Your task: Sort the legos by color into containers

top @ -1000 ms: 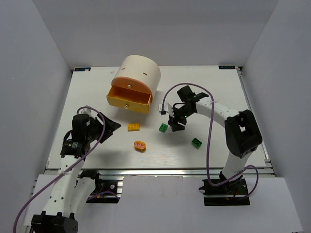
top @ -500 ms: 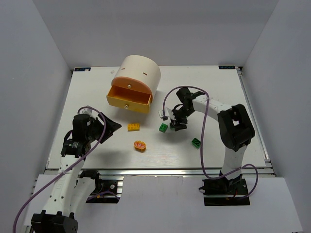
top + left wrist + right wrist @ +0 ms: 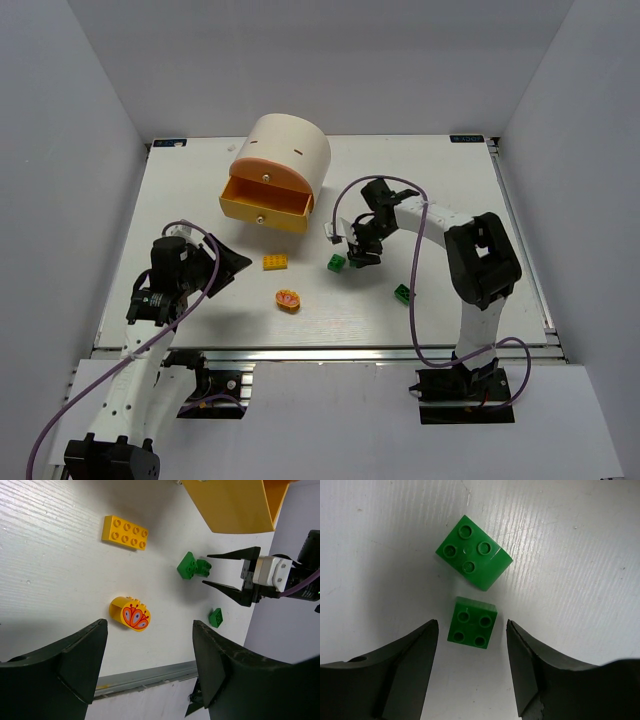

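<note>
Between right jaws, spread apart: small green lego (image 3: pixel 472 622) | second green lego (image 3: pixel 474 559) just beyond | left jaws apart

White worktop (image 3: pixel 480 200), bricks scattered.
Far left, a cream cabinet (image 3: pixel 290 145); nearer, yellow brick (image 3: pixel 276 262) and orange disc (image 3: pixel 289 299); 2 green bricks (image 3: pixel 474 560) centre, 1 lone green brick (image 3: pixel 402 293) near right.

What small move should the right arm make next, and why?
Probably lower the right gripper straight down and close it: the nearer green brick lies centred between its open jaws, with gaps on both sides, just apart from the other green brick.
</note>
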{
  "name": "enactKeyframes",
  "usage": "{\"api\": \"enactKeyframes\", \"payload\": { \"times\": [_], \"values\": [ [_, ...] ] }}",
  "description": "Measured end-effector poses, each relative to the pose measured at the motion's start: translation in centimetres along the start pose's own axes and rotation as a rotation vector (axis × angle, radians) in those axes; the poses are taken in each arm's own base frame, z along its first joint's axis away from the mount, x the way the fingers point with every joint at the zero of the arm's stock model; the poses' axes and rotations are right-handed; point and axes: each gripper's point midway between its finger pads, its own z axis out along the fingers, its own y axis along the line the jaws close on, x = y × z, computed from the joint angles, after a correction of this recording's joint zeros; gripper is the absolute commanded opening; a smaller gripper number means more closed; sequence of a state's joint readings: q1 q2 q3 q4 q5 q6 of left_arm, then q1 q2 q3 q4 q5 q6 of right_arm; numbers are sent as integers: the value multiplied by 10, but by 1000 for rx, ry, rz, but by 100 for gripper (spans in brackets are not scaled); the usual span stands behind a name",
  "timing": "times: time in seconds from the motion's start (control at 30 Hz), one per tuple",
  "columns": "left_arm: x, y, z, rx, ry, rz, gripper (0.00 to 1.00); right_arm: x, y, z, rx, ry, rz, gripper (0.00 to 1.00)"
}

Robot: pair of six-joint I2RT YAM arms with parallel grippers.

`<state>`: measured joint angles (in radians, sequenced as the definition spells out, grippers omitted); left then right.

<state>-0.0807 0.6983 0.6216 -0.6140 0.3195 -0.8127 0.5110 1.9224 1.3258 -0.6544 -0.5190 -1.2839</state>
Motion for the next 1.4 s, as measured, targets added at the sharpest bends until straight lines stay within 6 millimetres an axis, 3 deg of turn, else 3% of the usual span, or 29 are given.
{"api": "enactKeyframes", "payload": {
  "times": [0.17, 0.27, 0.3, 0.33, 0.43, 0.5, 0.63, 0.73, 0.93, 1.03, 1.1, 1.17, 1.23, 1.4],
  "values": [
    [0, 0, 0, 2, 1, 0, 79, 5, 4, 6, -10, 6, 85, 65],
    [0, -1, 0, 3, 2, -1, 79, 8, 4, 9, 2, 14, 112, 59],
    [0, -1, 0, 3, 2, -3, 79, 10, 5, 10, 6, 19, 123, 54],
    [0, -1, 0, 4, 2, -3, 79, 12, 6, 12, 8, 21, 131, 37],
    [0, -1, 0, 4, 3, -3, 79, 11, 2, 12, 29, 17, 158, 8],
    [1, -1, 0, 5, 4, -3, 79, 11, 1, 12, 37, 16, 165, 1],
    [1, -5, -2, 26, 6, 9, 80, 0, 6, 0, 28, -7, 148, 0],
    [2, -12, -4, 71, 4, 30, 80, -34, 6, -29, 39, -82, 104, 0],
    [9, -17, -1, 135, 32, 50, 81, -180, -54, -120, 287, -353, -50, 0],
    [10, -19, 1, 141, 43, 50, 81, -244, -72, -147, 375, -465, -73, 0],
    [9, -20, 0, 150, 42, 52, 81, -269, -81, -150, 409, -503, -54, 0],
    [9, -22, -1, 157, 39, 55, 82, -284, -92, -142, 439, -520, -23, 0],
    [9, -23, -2, 161, 36, 57, 82, -285, -101, -127, 457, -509, 25, 0],
    [8, -26, -6, 177, 22, 65, 82, -264, -112, -89, 499, -426, 127, 0]
  ]
}}
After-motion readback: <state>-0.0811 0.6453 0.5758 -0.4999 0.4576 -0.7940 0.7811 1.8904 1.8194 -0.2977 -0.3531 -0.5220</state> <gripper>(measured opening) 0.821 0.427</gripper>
